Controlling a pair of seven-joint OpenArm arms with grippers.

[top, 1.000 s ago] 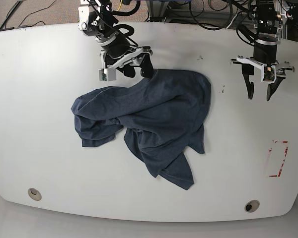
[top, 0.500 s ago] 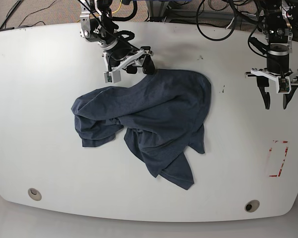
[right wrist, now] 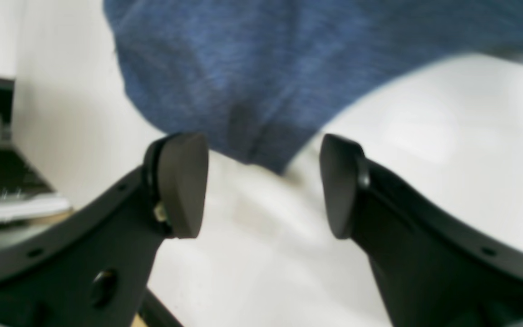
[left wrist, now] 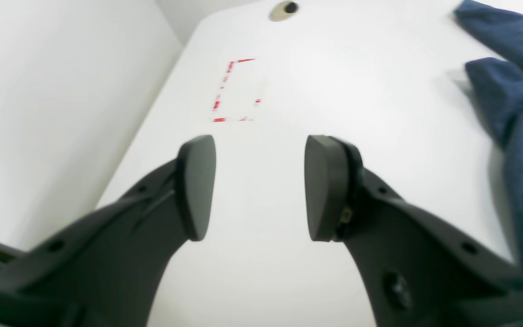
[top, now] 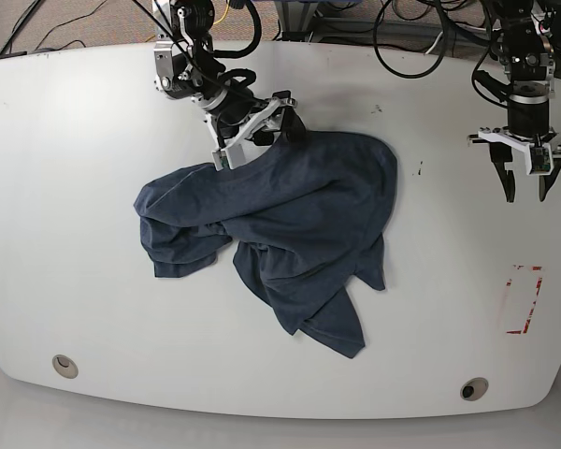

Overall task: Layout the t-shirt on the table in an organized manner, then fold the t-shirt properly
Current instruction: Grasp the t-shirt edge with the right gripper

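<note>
T-shirt [top: 280, 234] crumpled mid table [top: 75, 234]; right hand [top: 259, 136] agape at its edge, left hand [top: 525, 182] agape, well apart.

A dark navy-blue, finely heathered cotton t-shirt [top: 280, 229] lies crumpled on the smooth white tabletop [top: 75, 187]. Right of the t-shirt, near the tabletop's edge, is a broken red rectangular outline [top: 523, 299]. Both grippers' fingers are matte black [left wrist: 195, 186].

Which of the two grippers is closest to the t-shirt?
The right gripper, at the t-shirt's far edge. The left gripper hangs over bare table, well apart from it.
</note>
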